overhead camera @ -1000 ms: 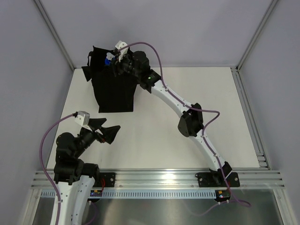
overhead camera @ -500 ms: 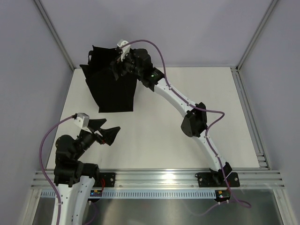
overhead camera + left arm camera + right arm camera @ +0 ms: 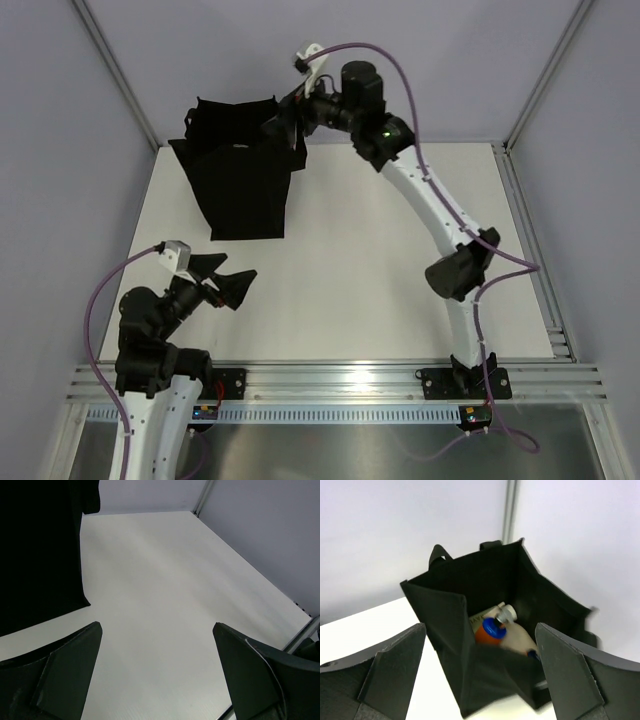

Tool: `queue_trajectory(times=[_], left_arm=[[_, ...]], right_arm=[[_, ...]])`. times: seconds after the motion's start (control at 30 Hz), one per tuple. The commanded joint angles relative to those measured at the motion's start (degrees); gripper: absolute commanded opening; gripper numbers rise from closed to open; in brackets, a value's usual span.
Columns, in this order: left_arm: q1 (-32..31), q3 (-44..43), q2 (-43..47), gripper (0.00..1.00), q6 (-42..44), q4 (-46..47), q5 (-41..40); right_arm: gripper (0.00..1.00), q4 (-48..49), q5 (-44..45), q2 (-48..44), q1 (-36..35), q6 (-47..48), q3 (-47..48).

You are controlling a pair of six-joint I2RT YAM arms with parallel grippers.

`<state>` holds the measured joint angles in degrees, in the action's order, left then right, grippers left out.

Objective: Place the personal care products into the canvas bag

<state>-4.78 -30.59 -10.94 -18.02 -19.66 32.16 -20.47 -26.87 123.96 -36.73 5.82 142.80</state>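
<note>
As we read the overhead view from left to right, we enter the following.

1. Left gripper (image 3: 230,273): at about 8 o'clock on the white table (image 3: 400,300), raised well above the surface. Its jaws are spread wide with nothing between them. Its own wrist camera shows both fingers (image 3: 65,670) far apart over bare tabletop.

2. Canvas bag (image 3: 240,195): black, boxy and standing upright at about 11 o'clock on the table, its mouth open to the top. It is well apart from the left gripper. We see two loop handles (image 3: 438,555) standing up at its far rim in the right wrist view.

3. Contents of the bag, seen only from the right wrist camera. An orange bottle with a blue top (image 3: 489,630) lies at the bottom. At its 1 o'clock, touching or just beside it, lies a pale bottle with a grey cap (image 3: 507,613). A further blue patch (image 3: 532,654) shows at 4 o'clock; we cannot tell what it belongs to. The bag wall and blur hide whatever else lies in there.

4. Right gripper (image 3: 288,122): at about 12 o'clock, raised above the bag's right-hand rim and clear of the fabric. Its jaws are spread wide and hold nothing. From its own camera the two fingers frame the bag's open mouth.

5. Right arm (image 3: 440,210): it reaches from its base at 5 o'clock, its elbow at 3 o'clock.
</note>
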Motion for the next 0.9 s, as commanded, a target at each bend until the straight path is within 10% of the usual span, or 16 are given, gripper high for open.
queue_trajectory(times=[0.0,0.17,0.47,0.87], left_arm=[[-0.06,-0.70,-2.32,0.99,-0.44,1.03,-1.57],[-0.06,-2.10,-5.67,0.99,-2.45,-3.36,-13.66],[-0.06,-1.93,-4.01,0.99,-0.79,-3.20,-12.04],[-0.06,-1.67,-3.74,0.99,-1.23,-2.49,-10.72]], right_arm=[[1.00,-8.70,-2.92,-15.28,7.18,1.64,-8.74],[0.99,-13.63,-0.81,-29.37,16.76,2.70,-28.05],[0.99,-6.96,21.58,-63.20,23.19,2.79,-70.31],[0.99,-9.15,34.27,-88.18,30.30,-3.19,-93.32]])
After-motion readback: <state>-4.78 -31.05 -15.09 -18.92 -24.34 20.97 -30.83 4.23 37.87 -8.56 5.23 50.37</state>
